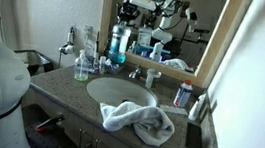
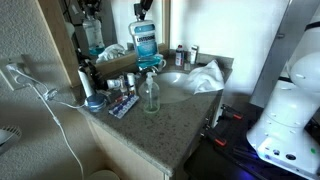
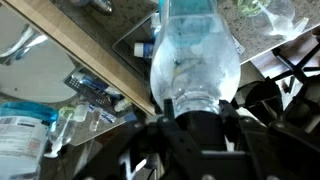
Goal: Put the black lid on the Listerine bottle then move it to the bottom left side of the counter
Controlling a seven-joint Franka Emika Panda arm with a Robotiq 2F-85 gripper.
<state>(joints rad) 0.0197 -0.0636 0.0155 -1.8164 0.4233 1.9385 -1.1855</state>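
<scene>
The Listerine bottle (image 2: 146, 45) hangs straight below the gripper (image 2: 143, 15), over the counter (image 2: 170, 120). The jaws are clamped tightly around its black lid (image 3: 197, 110).

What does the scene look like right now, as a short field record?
gripper: shut on the Listerine at its top
Listerine: upright, blue liquid; it is off the counter
lid: seems on, mostly hidden by the fingers
soap bottle: standing on the counter beside the sink
towel: bunched over the sink's rim
</scene>
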